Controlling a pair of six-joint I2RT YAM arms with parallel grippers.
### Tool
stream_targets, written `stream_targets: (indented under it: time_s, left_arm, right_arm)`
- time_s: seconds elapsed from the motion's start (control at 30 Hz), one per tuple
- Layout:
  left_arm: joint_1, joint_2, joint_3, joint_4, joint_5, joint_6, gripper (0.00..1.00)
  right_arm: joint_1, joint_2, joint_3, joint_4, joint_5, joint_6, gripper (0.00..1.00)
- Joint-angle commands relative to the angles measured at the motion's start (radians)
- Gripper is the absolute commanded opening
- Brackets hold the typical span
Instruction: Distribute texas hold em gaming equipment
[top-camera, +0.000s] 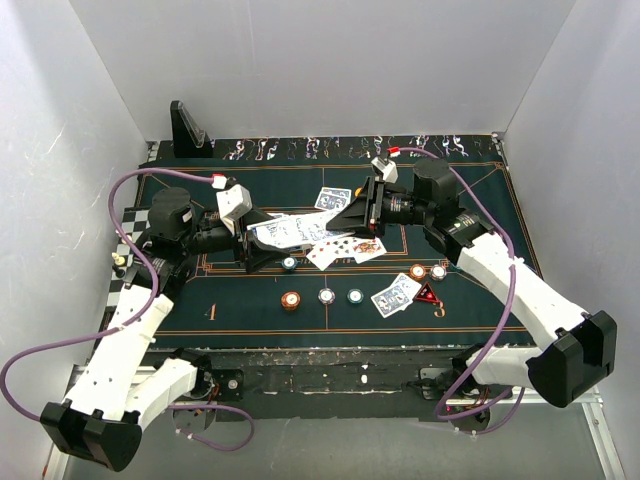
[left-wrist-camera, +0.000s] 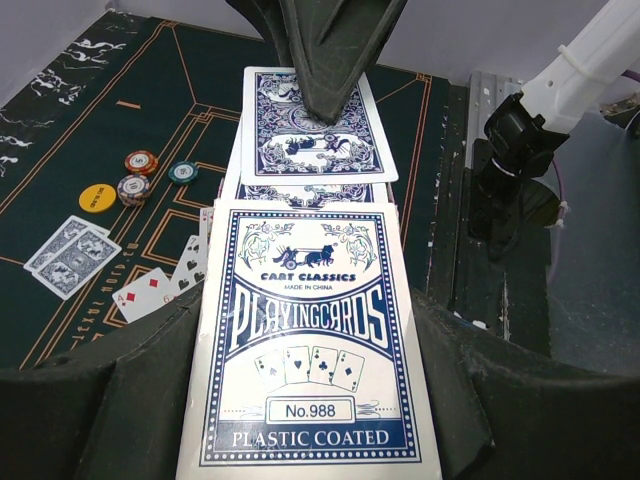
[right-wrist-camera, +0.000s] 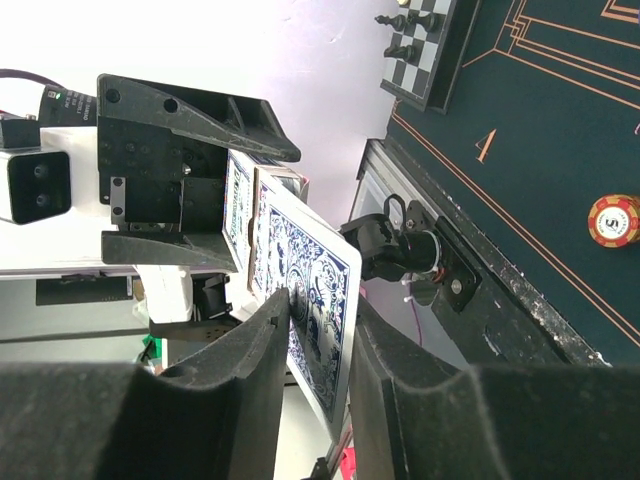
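While the left arm (top-camera: 130, 350) and right arm (top-camera: 510, 275) are stretched inward above the green mat (top-camera: 250, 315), the card box (left-wrist-camera: 310, 370) is clamped by the left gripper (top-camera: 262, 243), cards poking from its end; one blue-backed card (left-wrist-camera: 315, 130) is pinched by the right gripper (right-wrist-camera: 320, 310). Chips (top-camera: 326, 295) are scattered on the mat.

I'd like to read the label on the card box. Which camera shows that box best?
The left wrist view: the card box fills it, with its label facing the camera and readable. The top view shows it small and unreadable; the right wrist view shows only a thin sliver, nearly edge-on.
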Motion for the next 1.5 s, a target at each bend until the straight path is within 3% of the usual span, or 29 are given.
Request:
stream_targets:
  time_s: [0.0,0.27,0.9,1.0,1.3,1.47]
  left_arm:
    - [0.006,-0.028,-0.007,0.025,0.020,-0.007,0.09]
    - [0.007,-0.039,-0.015,0.041,0.020,-0.030,0.09]
    - [0.012,-0.042,-0.018,0.064,0.026,-0.045,0.08]
    - [0.010,-0.042,-0.020,0.064,0.026,-0.045,0.08]
    - [0.013,-0.048,-0.027,0.072,0.028,-0.048,0.08]
    - [0.015,-0.049,-0.029,0.075,0.029,-0.050,0.08]
  right_arm:
    - [0.002,-0.022,0.041,0.019,-0.008,-0.023,0.39]
    - [-0.002,-0.052,0.100,-0.178,0.050,-0.153,0.48]
    - [-0.068,-0.100,0.087,-0.215,0.029,-0.167,0.48]
    - [-0.077,-0.104,0.091,-0.210,0.020,-0.160,0.44]
    - [-0.105,-0.132,0.091,-0.221,0.009,-0.155,0.20]
    - [-0.116,-0.140,0.098,-0.210,0.000,-0.141,0.15]
